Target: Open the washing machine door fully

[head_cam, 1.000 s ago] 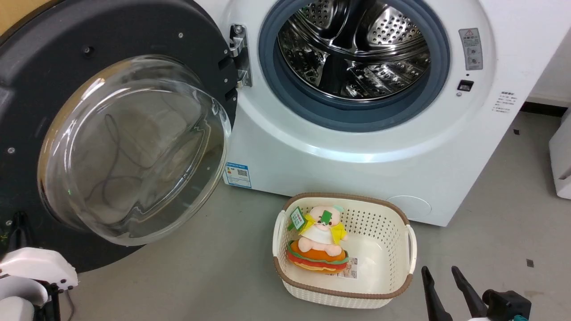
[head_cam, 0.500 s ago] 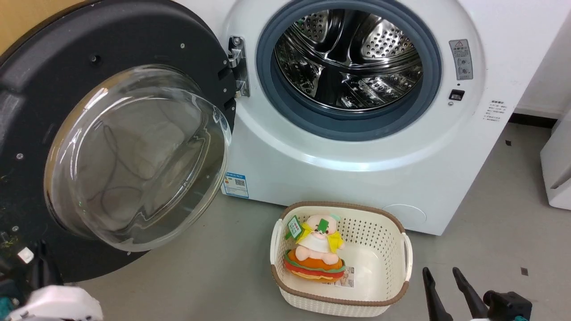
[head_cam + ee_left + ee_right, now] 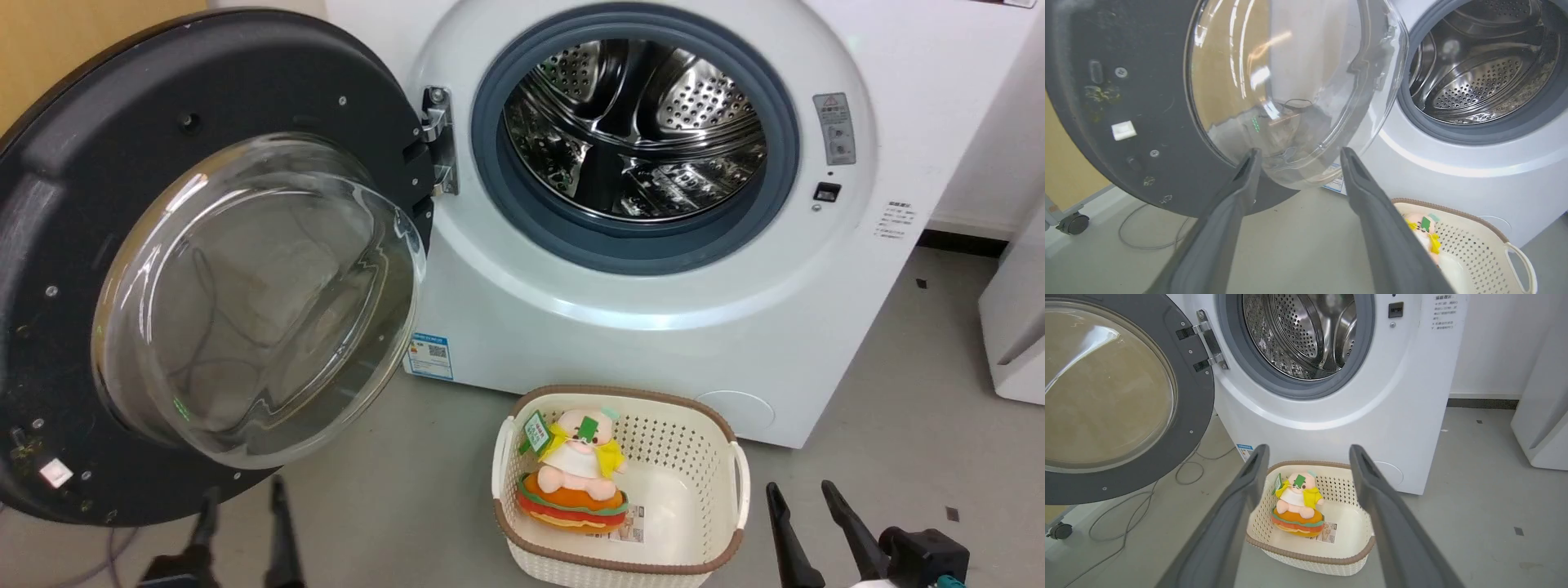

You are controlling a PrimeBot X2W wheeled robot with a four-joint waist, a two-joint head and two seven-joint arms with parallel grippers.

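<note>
Head view, and the washing machine door (image 3: 245,90) is swung wide out to the left of the washing machine (image 3: 653,327), hanging on its metal hinge (image 3: 437,139) at the left edge of the opening. Its dark inner face is turned toward the camera, and the clear glass bowl window (image 3: 261,302) bulges forward. The drum mouth stands uncovered: grey rubber gasket (image 3: 490,163) all the way round, perforated steel drum (image 3: 637,131) gleaming inside. Down at the near left, the left gripper (image 3: 245,506) sits just under the door's lower rim, fingers spread apart and gripping nothing. The left wrist view frames the bottom of the glass bowl between its two fingers, and whether they touch the door cannot be told. Over at the near right, the right gripper (image 3: 800,498) is also spread wide and well apart from the door, just beside a cream laundry basket (image 3: 739,482). The basket rests on the grey floor (image 3: 408,506) in front of the machine. A plush toy (image 3: 575,474) on a burger-shaped cushion lies in its left half. A blue sticker (image 3: 430,355) marks the machine's lower left corner. The right wrist view picks up a thin cable (image 3: 1126,522) looping across the floor beneath the door.
</note>
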